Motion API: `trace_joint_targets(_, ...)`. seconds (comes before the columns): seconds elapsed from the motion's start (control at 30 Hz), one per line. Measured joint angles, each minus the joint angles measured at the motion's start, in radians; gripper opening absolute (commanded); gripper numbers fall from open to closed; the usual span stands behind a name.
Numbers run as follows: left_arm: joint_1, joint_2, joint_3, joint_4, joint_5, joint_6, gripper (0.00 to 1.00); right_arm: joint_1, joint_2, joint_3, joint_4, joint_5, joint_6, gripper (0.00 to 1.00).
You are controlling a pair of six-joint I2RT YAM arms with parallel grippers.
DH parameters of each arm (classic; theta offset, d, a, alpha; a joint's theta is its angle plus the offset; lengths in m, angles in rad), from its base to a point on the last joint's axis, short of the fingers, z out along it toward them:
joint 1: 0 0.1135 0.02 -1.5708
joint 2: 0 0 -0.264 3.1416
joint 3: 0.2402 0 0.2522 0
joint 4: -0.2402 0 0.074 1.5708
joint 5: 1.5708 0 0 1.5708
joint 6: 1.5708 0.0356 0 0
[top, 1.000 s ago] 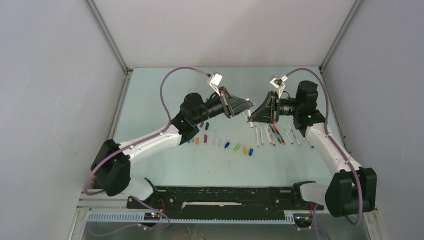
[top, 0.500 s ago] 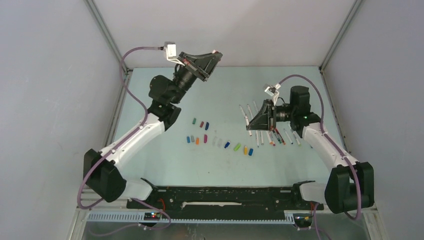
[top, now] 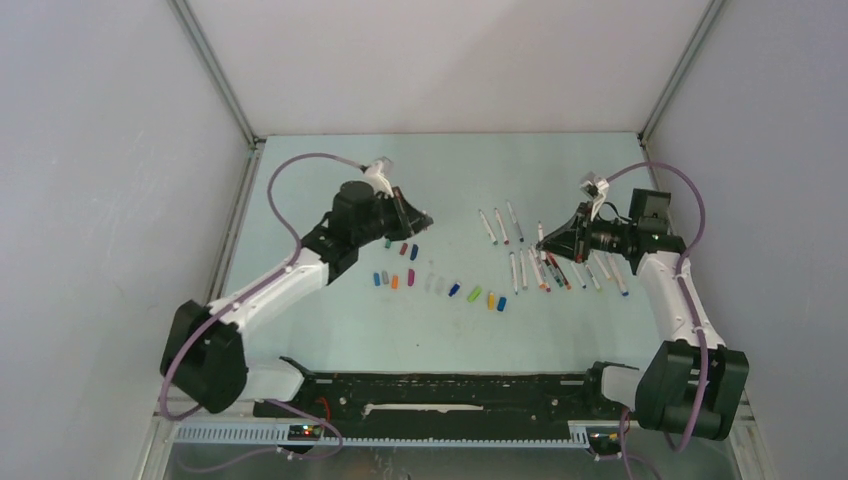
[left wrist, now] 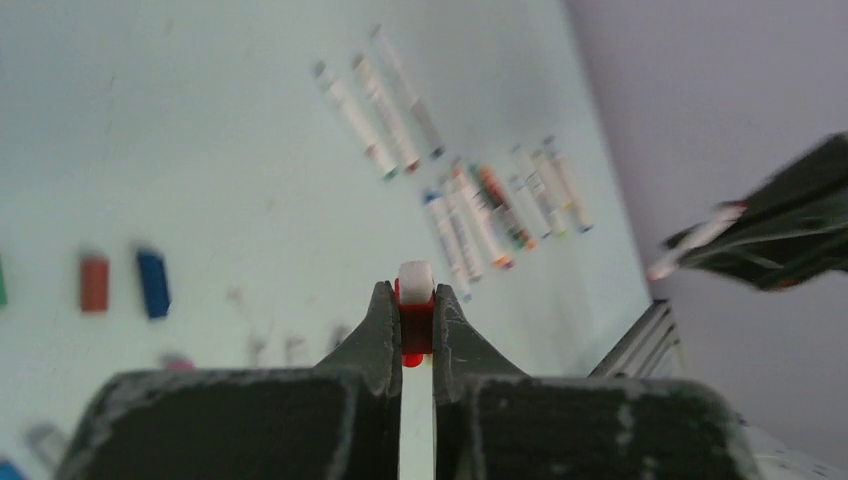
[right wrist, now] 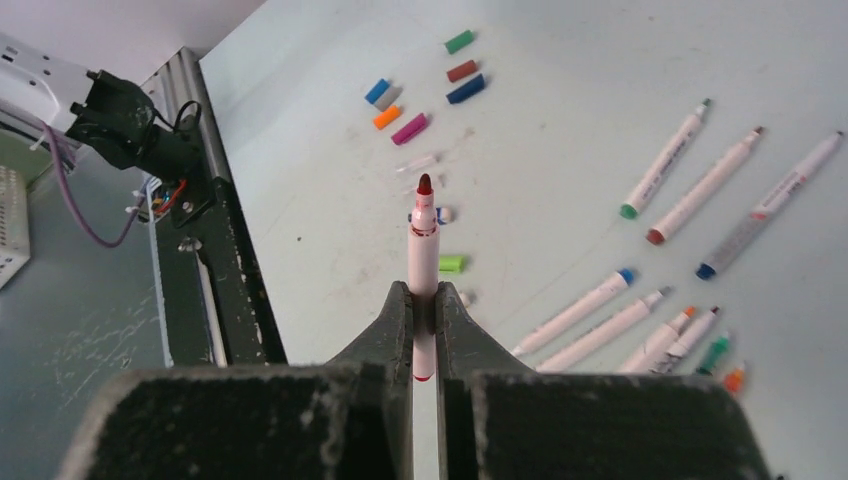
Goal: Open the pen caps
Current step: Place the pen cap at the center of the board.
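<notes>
Walls: three pale panels closing off the pale green table (top: 330,330) at left, right and back — open floor left in the middle, between the two arms.

Room near left gripper (top: 427,219): bare table beyond its tip toward the uncapped pens; loose caps lying just below and beside it.

Room near right gripper (top: 541,240): tip hanging over the near end of the pen rows, right wall close behind its arm.

Loose pen caps (top: 440,285): scattered from just below the left gripper rightward toward the front of the pens, lying flat, long axes mostly slanted; colours include green, red-brown, blue, orange, magenta and lime, plus a few clear ones hard to make out.

Red cap (left wrist: 415,320): pinched between the left gripper's fingers (left wrist: 372,330), long axis running straight out along them, white end facing away from the wrist.

Left gripper state: closed down tight on the red cap, only the cap's width between the fingers.

Red pen (right wrist: 423,260): held in the right gripper (right wrist: 424,300), uncapped, long axis in line with the fingers, dark red tip pointing away from the wrist toward the loose caps.

Right gripper state: clamped narrow on the red pen's barrel, near its tail end.

Uncapped pens (top: 555,265): white barrels laid side by side under and beside the right gripper — three more set apart a little farther back, all slanted roughly the same way.
</notes>
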Motion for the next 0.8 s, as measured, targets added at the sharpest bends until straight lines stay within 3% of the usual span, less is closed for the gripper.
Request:
trace_joint_targets(0.23,-0.032,0.203,0.012,-0.161,-0.05,0.025,0.0,-0.061,0.002,0.0,-0.045,0.013,-0.051,0.0)
trace_joint_targets(0.4,-0.08,0.354,0.112,-0.283,-0.116,0.06,0.0,-0.072,0.016,0.0,-0.06,0.013,-0.072,0.0)
trace_joint_targets(0.8,-0.108,0.557,0.336,-0.476,-0.285,0.12,0.01,-0.072,0.035,0.0,-0.081,0.004,-0.087,0.0)
